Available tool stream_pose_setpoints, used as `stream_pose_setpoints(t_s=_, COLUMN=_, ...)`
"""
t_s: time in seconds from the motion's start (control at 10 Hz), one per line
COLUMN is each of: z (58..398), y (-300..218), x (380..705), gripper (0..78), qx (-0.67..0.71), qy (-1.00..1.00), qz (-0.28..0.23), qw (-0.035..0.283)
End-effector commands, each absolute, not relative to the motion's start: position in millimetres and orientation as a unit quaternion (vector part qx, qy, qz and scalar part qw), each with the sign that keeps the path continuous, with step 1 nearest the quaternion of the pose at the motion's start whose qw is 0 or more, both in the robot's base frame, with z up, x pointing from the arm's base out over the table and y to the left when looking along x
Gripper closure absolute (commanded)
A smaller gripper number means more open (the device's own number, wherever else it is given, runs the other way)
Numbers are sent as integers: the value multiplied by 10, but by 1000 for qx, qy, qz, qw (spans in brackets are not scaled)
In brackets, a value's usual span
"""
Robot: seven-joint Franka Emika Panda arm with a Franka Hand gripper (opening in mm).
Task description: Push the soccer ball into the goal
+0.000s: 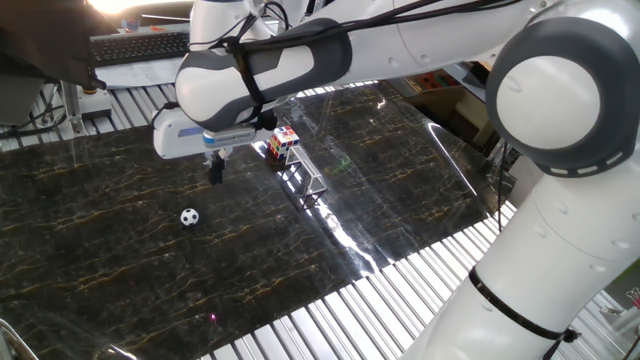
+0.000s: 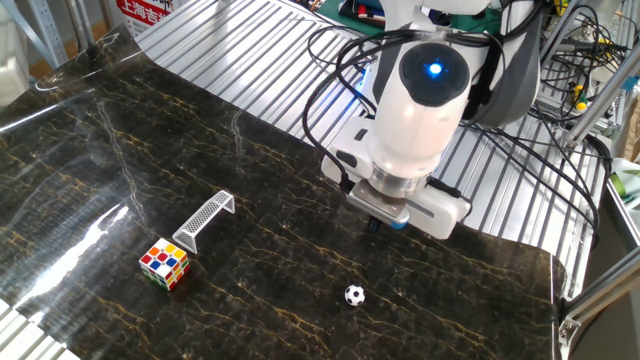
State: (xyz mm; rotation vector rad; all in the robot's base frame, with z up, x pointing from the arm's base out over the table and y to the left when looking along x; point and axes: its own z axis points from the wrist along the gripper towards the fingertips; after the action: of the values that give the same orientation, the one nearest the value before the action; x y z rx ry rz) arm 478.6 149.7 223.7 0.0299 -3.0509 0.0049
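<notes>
The soccer ball [image 1: 190, 216] [image 2: 354, 294], tiny and white with black patches, rests on the dark marbled table. The goal [image 1: 306, 177] [image 2: 204, 219] is a small silvery frame lying beside a colourful cube. My gripper [image 1: 215, 172] [image 2: 376, 223] hangs point-down above the table, a short way behind the ball and apart from it. Its dark fingertips look close together with nothing between them. The white gripper body hides most of the fingers in the other fixed view.
A multicoloured puzzle cube [image 1: 283, 142] [image 2: 164, 264] sits right next to the goal. Ribbed metal surface [image 2: 250, 40] borders the marbled mat [image 1: 120, 250]. Cables and frame posts [image 2: 575, 90] stand behind the arm. A keyboard [image 1: 140, 45] lies past the far edge.
</notes>
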Motion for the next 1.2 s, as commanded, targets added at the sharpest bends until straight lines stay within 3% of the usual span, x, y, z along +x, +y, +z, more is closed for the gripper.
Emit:
stream_pose_setpoints(t_s=0.1, z=2248, y=1498, x=4795, gripper=776, qx=85, qy=-995, qz=-7, qw=52)
stream_pose_setpoints(t_s=0.6, z=1835, y=2160, x=4795, gripper=776, qx=32, qy=-999, qz=-4, qw=28)
stream_pose_setpoints(t_s=1.2, z=1842, y=2139, x=4822, gripper=776, qx=36, qy=-999, qz=-11, qw=37)
